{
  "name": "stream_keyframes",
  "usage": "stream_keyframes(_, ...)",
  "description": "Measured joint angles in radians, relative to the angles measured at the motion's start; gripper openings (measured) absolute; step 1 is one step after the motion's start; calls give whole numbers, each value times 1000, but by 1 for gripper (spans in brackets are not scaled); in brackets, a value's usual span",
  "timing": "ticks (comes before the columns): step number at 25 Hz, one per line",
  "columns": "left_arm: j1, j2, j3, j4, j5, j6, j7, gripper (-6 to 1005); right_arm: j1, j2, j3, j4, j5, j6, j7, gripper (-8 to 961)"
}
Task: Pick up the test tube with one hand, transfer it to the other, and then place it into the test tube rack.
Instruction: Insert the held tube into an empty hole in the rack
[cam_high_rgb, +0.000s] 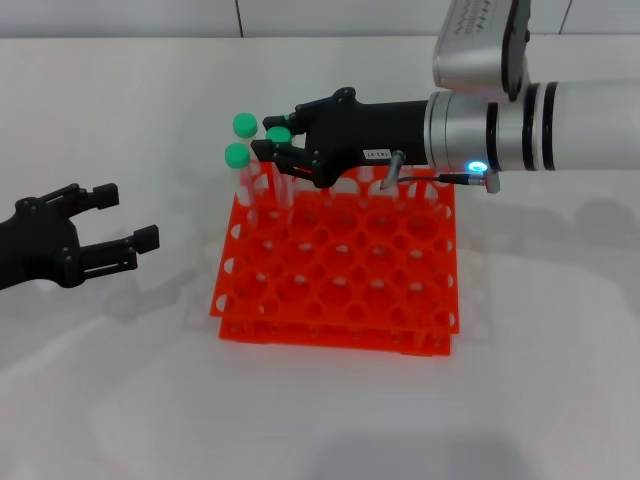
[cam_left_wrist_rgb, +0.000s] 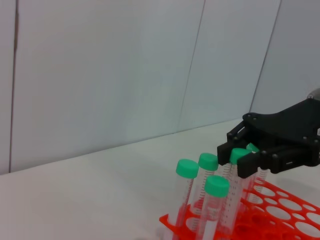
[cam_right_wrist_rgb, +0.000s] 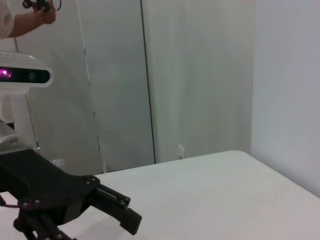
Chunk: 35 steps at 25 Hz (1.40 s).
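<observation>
Nearest you, the white surface (cam_high_rgb: 330, 420) lay bare in front of the test tube rack (cam_high_rgb: 340, 265), with open room along the whole near edge. The orange rack sat mid-surface, most of its holes unfilled; only its far left corner and far row held tubes.

To your left, the left gripper (cam_high_rgb: 95, 235) hovered low beside the rack, well apart from it, its fingers spread and holding nothing. A clear strip of surface separated it from the rack's left edge.

Farther back, the right gripper (cam_high_rgb: 278, 140) reached in from the right over the rack's far edge, its blue light showing at the wrist. Its fingers were closed around the test tube (cam_high_rgb: 278, 134) just under the green cap, at the rack's far left corner; the tube's lower end seemed to sit in a hole, though the fingers hid that part. Several other capped tubes (cam_high_rgb: 240, 140) stood upright just beside it, and the left wrist view showed the cluster (cam_left_wrist_rgb: 200, 185) packed close, caps near touching.

Beyond the rack, the surface ran on bare to pale wall panels (cam_left_wrist_rgb: 125, 70). The right wrist view showed more panels (cam_right_wrist_rgb: 200, 75) and a person's arm (cam_right_wrist_rgb: 20, 22) at the far corner of the room.
</observation>
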<state>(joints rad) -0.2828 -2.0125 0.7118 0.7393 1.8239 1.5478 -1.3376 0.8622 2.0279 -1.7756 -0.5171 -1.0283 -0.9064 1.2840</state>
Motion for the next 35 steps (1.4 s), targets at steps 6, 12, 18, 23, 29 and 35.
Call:
stream_keyframes(6, -2, 0, 0, -1, 0, 0, 0, 875, -6, 0, -10, 0, 0, -1, 0, 387)
stream_keyframes(12, -3, -1, 0, -3, 0, 0, 0, 874, -13, 0, -10, -3, -1, -7, -1, 391)
stream_keyframes(18, -3, -4, 0, -5, 0, 0, -1, 874, -38, 0, -10, -33, -1, -10, -4, 417)
stream_keyframes(23, -1, -3, 0, -3, -1, -2, -2, 875, -76, -10, -1, -85, -5, -60, 8, 446)
stream_keyframes(29, 5, -2, 0, 4, -5, 3, 0, 875, -216, -44, 56, -242, -94, -160, 54, 455)
stream_keyframes(35, 2, 0, 0, 5, -9, 3, 7, 874, -349, -19, 270, -309, -250, -263, 44, 454)
